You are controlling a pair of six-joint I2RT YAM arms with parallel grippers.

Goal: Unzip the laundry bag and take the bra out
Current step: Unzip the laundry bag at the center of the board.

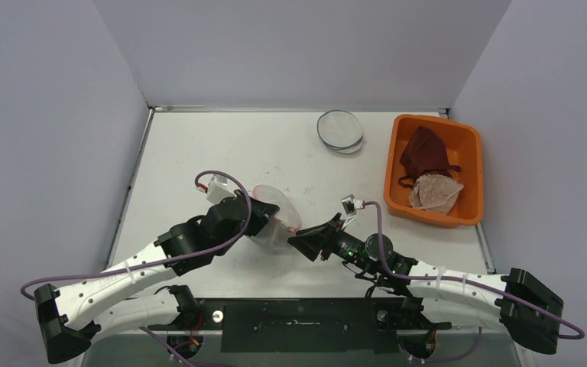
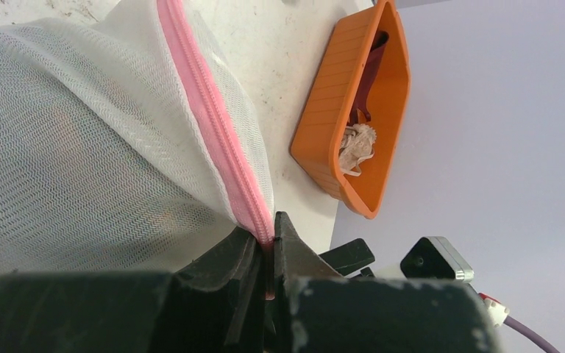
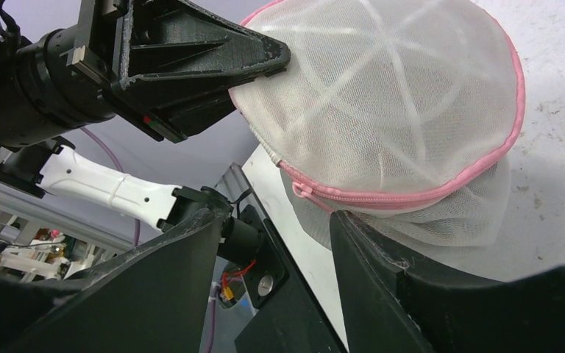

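Pinching one laundry bag (image 2: pixel 103 140) — left gripper (image 2: pixel 268 246) clenched, right gripper (image 3: pixel 278 215) spread, two garments (image 1: pixel 422 151), one orange bin (image 1: pixel 428 218).

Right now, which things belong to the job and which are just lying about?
Job: laundry bag, pink zipper, left gripper pinching that zipper, right gripper open beside the bag.
Lying about: orange bin holding garments, round mesh item.

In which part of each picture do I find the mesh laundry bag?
Top external: laundry bag in the centre of the picture.
Left wrist: it fills the left half.
Right wrist: upper right, domed.
Shared landmark: the left hand, shut on its pink zipper.
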